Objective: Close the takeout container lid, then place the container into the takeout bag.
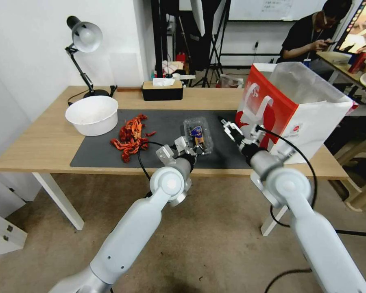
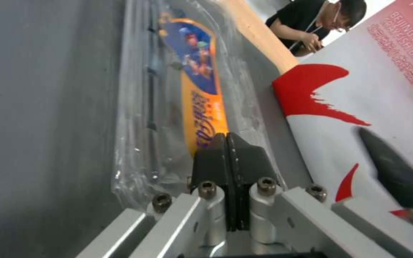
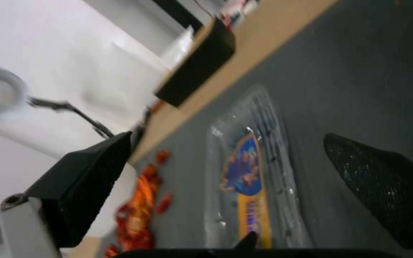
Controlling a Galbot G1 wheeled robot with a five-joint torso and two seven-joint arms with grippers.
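Head view: my left gripper (image 1: 196,149), fingers together, presses the lid (image 1: 198,133); right gripper (image 1: 230,129) spread; it moves in.

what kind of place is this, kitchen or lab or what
Probably a lab or studio, not a kitchen: a wooden table with a desk lamp, tripod stands behind, and a whiteboard on the back wall.

White arms (image 1: 150,215), black cables (image 1: 142,160)
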